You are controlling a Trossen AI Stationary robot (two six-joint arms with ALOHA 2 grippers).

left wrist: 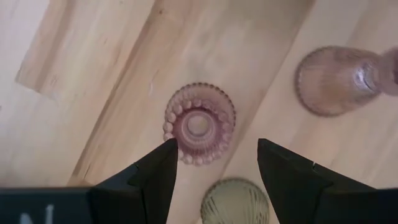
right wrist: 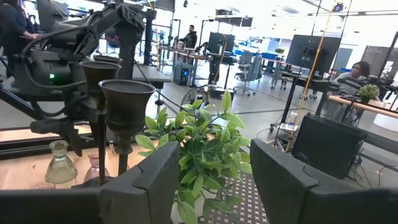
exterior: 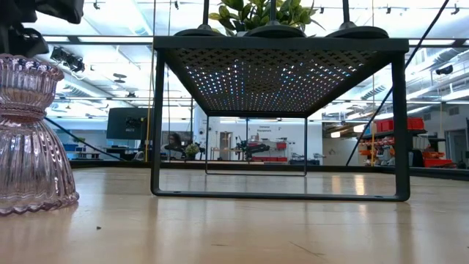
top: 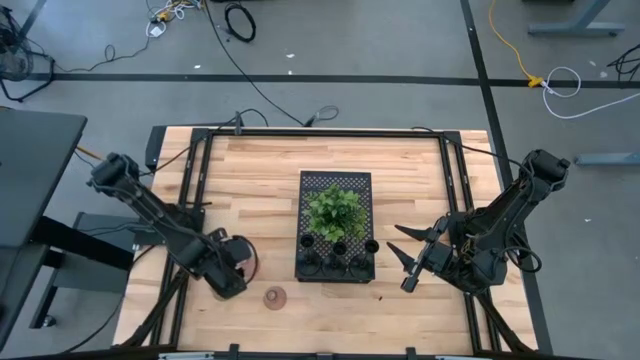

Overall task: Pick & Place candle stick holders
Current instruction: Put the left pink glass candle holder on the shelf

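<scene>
Left gripper (left wrist: 214, 163) hangs over the surface (left wrist: 93, 93), jaws spread; a pink beaded holder (left wrist: 199, 123) stands just beyond the gap, olive holder (left wrist: 235, 200) nearer, ribbed pink holder (left wrist: 339, 79) farther. Right gripper (top: 408, 257), jaws spread, waits beside the tray (top: 335, 180).

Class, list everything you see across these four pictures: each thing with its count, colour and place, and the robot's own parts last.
Table: one, light wood.
Tray: one, black, perforated, mid-table.
Plant: one, green, on the tray.
Black candle holders: three, along the tray's near edge.
Pink candle holders: at least two, on the wood below the left gripper.
Olive candle holder: one, beside them.
Left gripper: open, above the pink holders.
Right gripper: open, right of the tray.
</scene>
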